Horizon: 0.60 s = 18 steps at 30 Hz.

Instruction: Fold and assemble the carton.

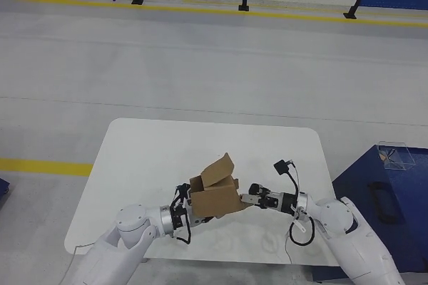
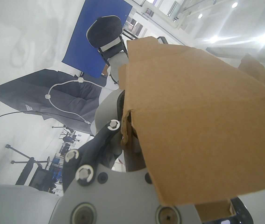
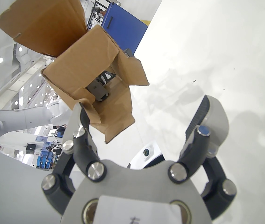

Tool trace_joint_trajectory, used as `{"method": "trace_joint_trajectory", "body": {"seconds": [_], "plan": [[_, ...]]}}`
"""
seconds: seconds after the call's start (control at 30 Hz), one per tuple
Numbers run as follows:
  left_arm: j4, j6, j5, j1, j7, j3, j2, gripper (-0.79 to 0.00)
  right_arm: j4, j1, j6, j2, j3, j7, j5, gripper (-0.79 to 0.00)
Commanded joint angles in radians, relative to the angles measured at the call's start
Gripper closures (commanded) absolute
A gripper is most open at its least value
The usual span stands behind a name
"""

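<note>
While the carton was held off the table near its front edge, between the two arms, its end flaps stood unfolded and a long flap stuck up.

Risk: the left gripper appeared to carry the whole carton by a single wall. A hard push from the right could probably twist the cardboard in that grip or pull it free. A push on the wrong flap could crease it rather than fold it along the score.

Left arm: reached in from the left side, gripper seemingly clamped on the wall, with its outer finger in sight and the other hidden by cardboard.

Right arm: levelled at the open end, right gripper spread wide and holding nothing. Its near finger touched a small flap; the other stood clear of the carton.
</note>
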Motion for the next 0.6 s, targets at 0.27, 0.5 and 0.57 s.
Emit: {"method": "trace_joint_trajectory", "body": {"seconds": [0.27,0.5,0.57], "plan": [[0.003,-0.003,0.003,-0.006,-0.006,0.012,-0.004,0.0,-0.001,0.01,-0.018,-0.011,-0.046,-0.009,0.002,-0.785],[0.008,-0.001,0.001,-0.011,-0.01,0.015,-0.006,0.0,-0.002,0.006,-0.038,-0.011,-0.046,-0.01,0.009,-0.785],[0.01,-0.002,0.001,-0.012,-0.01,0.016,-0.007,0.0,0.003,0.008,-0.037,-0.012,-0.047,-0.012,0.008,-0.785]]}}
